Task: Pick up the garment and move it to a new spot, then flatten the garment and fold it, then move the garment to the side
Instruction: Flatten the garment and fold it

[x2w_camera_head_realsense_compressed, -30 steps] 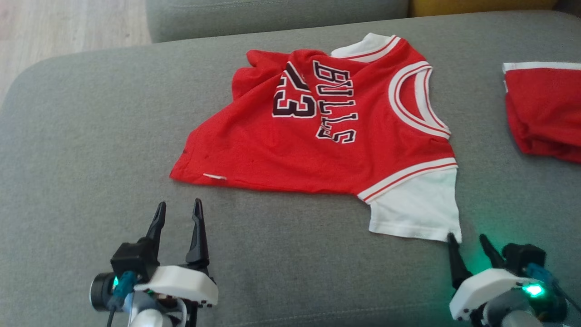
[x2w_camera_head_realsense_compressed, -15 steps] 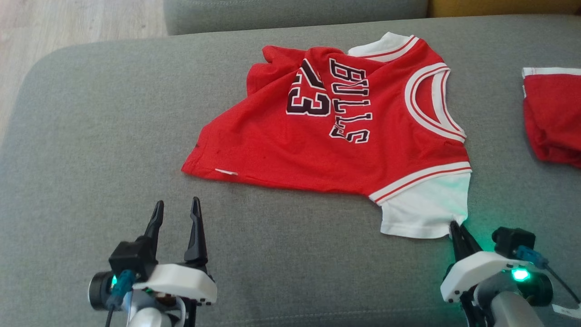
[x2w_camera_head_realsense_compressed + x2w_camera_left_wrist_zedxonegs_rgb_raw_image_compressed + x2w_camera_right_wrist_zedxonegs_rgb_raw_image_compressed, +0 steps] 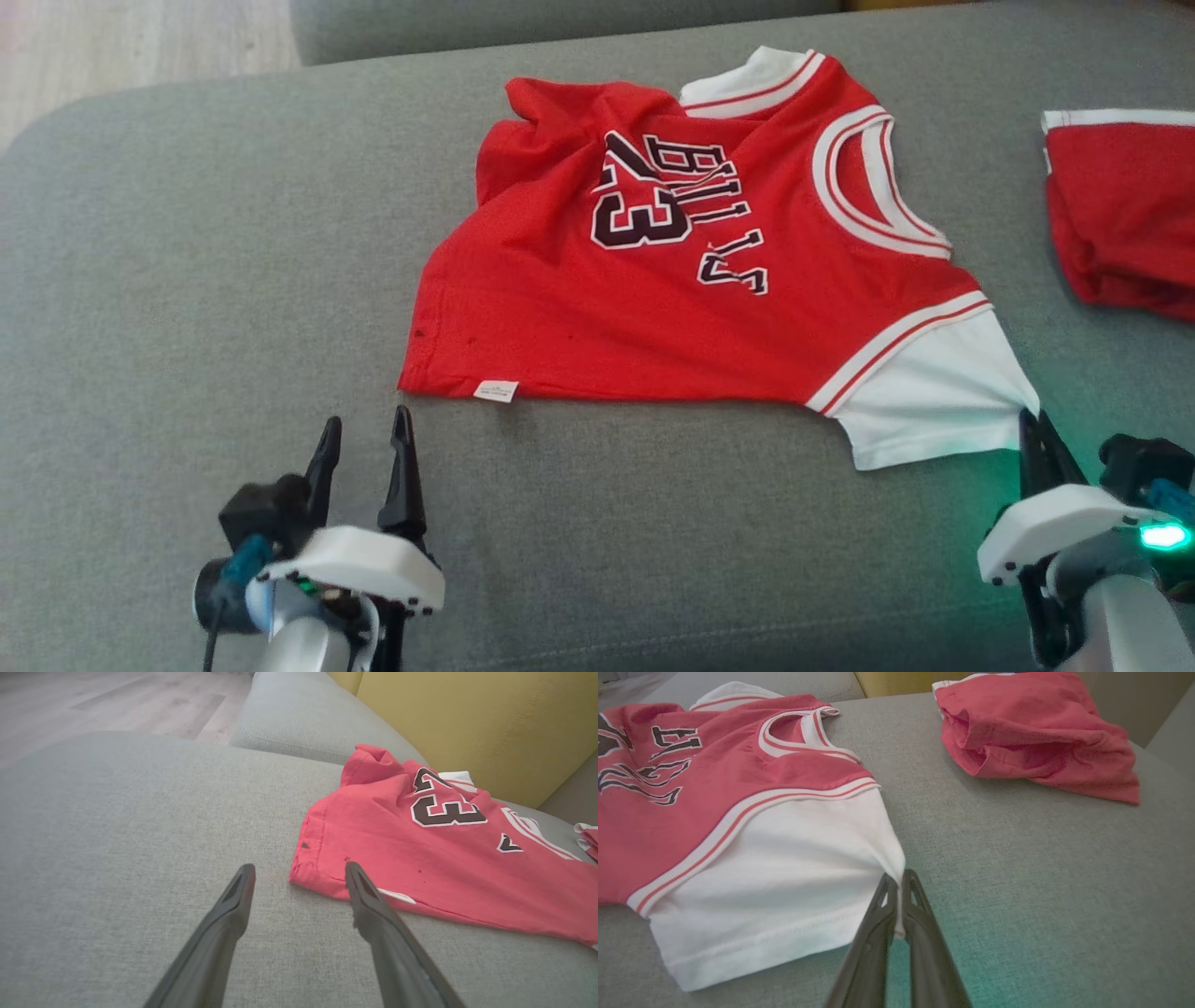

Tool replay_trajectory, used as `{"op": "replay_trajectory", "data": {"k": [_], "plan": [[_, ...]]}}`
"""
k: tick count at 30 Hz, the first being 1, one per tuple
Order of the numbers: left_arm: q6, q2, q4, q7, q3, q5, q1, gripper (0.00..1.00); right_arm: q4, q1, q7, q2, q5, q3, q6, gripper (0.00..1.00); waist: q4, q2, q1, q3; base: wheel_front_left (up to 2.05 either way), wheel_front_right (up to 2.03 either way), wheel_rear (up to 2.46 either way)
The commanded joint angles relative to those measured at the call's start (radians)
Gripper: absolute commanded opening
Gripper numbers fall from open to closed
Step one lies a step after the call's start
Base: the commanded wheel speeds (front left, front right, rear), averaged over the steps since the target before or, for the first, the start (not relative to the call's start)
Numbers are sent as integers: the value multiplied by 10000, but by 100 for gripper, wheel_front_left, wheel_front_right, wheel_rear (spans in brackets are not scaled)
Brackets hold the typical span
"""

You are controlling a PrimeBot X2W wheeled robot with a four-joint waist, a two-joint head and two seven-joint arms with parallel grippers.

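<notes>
**Pinched at the sleeve corner**

Noted bare wooden floor [image 3: 140,37] at the far left, beyond the rounded end of the grey sofa [image 3: 187,280]. Found the left hand [image 3: 366,417] low on that side, over the seat, its two dark fingers [image 3: 224,933] spread wide with nothing between them. Saw its right fingertip near the closest left corner of the shirt [image 3: 672,308], apart from it in the head view. Found the shirt itself, red with a black "23" and lettering, lying mostly flat across the middle of the seat, hem to the left and neck opening to the right. Saw its far left corner rumpled and bunched up. Spotted a small white label [image 3: 496,390] on the near edge, just beside the hem corner. Followed the red-and-white striped trim down to a white sleeve [image 3: 934,401] at the near right, drawn to a point at its outer corner. Found the right hand [image 3: 1030,417] there, fingers pressed together on that corner, a sliver of white cloth caught between the tips in the right wrist view. Noticed a green lamp [image 3: 1162,536] glowing on that wrist and tinting the seat beside it. Saw a second red cloth [image 3: 1120,224], crumpled and edged in white, farther right on the sofa, well apart from the shirt. Made out a yellow cushion [image 3: 467,718] behind the seat.
</notes>
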Motion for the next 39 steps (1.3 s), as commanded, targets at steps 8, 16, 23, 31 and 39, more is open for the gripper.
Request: {"op": "replay_trajectory", "data": {"k": [8,16,23,31,39], "plan": [[39,-11,939,605,-158,-1308,-1537,100,-955,57,250,-58,69,232,-9,0,-172,0,-1,352,0,0,0],[332,-11,2377,1263,-390,-1997,-2640,100,-1238,-134,279,-58,99,425,-9,0,-439,0,-1,636,0,0,0],[390,-11,3227,1549,-623,-2219,-3216,80,-1378,-226,280,-58,175,762,-9,0,-655,0,-1,696,0,0,0],[186,-6,3521,1866,-1104,-2259,-3176,0,-1637,-188,251,-58,207,1032,-9,0,-764,0,-1,283,0,0,0],[12,115,2404,957,-904,-2379,-2821,0,-2675,-179,11,-97,436,1193,-9,0,-636,0,-1,-461,0,0,0]]}}
